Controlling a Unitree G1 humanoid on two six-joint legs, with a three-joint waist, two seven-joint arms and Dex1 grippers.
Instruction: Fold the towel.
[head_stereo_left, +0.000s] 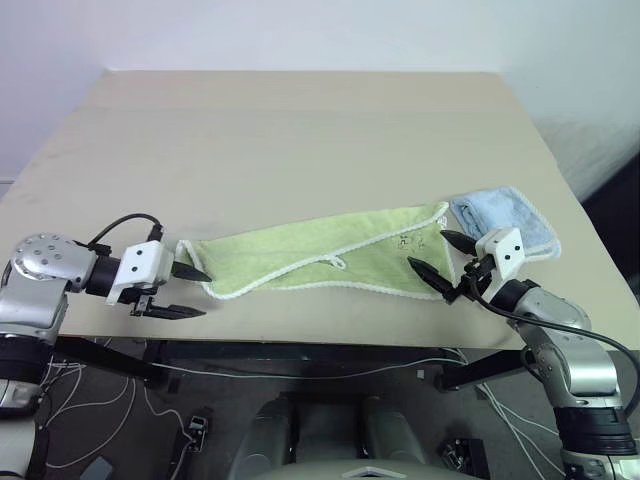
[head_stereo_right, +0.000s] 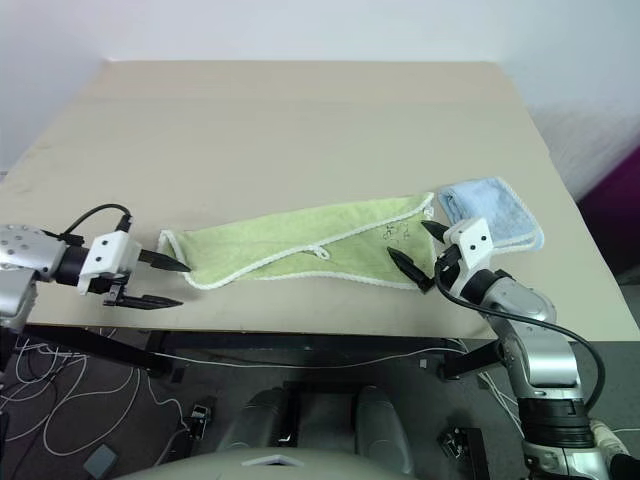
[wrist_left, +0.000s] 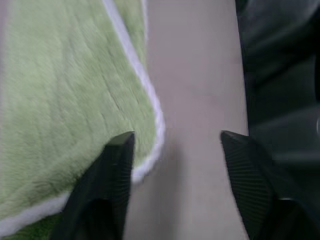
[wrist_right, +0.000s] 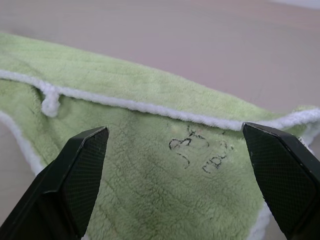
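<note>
The light yellow-green towel (head_stereo_left: 320, 258) lies folded into a long strip near the table's front edge, white edging showing. Its small white loop (wrist_right: 50, 105) is near the middle and dark embroidery (wrist_right: 195, 150) at the right end. My left gripper (head_stereo_left: 197, 292) stands open at the strip's left end; in the left wrist view one finger (wrist_left: 112, 175) lies over the towel's rounded corner (wrist_left: 150, 145) and the other is above bare table near the edge. My right gripper (head_stereo_left: 428, 250) is open and level at the right end, its fingers spread to either side of the embroidered corner, holding nothing.
A smaller light blue towel (head_stereo_left: 505, 215) lies folded just right of the green one, behind my right gripper. The beige table (head_stereo_left: 300, 130) stretches back bare. The front edge (head_stereo_left: 330, 342) runs close under both grippers; cables lie on the floor below.
</note>
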